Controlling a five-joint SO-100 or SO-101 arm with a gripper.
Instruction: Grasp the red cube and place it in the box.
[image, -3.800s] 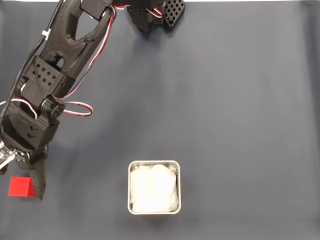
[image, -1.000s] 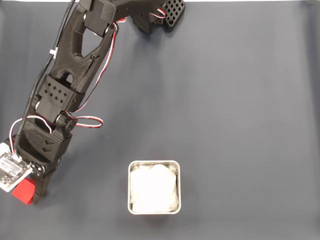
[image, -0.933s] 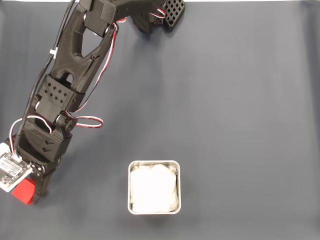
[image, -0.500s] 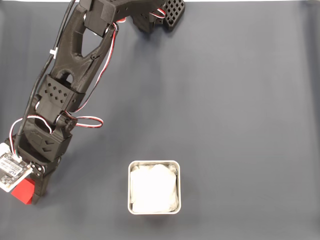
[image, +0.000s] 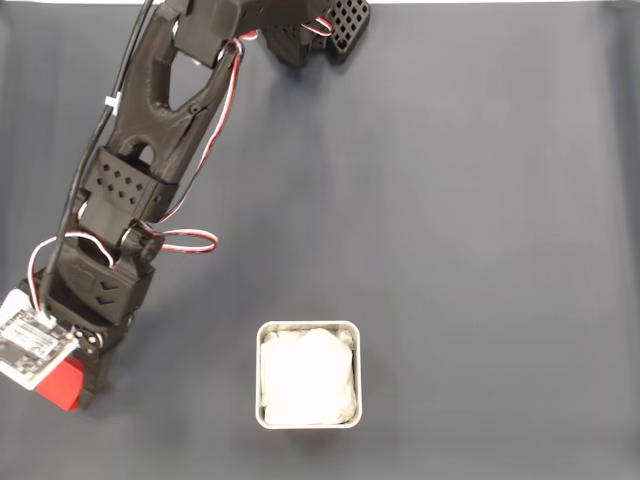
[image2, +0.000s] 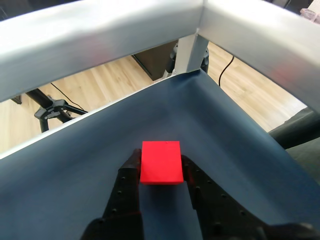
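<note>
Red and matte, the red cube (image2: 160, 162) sits pinched between the two black fingers (image2: 128, 172) of the gripper (image2: 160, 167) in the wrist view, one finger pressed to each side face, the jaws spread only as wide as the block itself. Whether it rests on the dark blue-grey table cover (image2: 75, 165) or hangs just clear of it cannot be told from here. It looks light and rigid, with plain flat faces that give the pads a square hold; taken across opposite sides, as now, it seems unlikely to slip or crush.

From the fixed view, the red cube (image: 62, 383) is at the near left corner of the table, mostly hidden under the gripper (image: 72, 375) and its white-labelled wrist. Well to the right stands the box (image: 309, 327), a silver tin with white lining, open and unoccupied. Farther off, the black arm (image: 150, 120) runs back to its base at the far edge.
</note>
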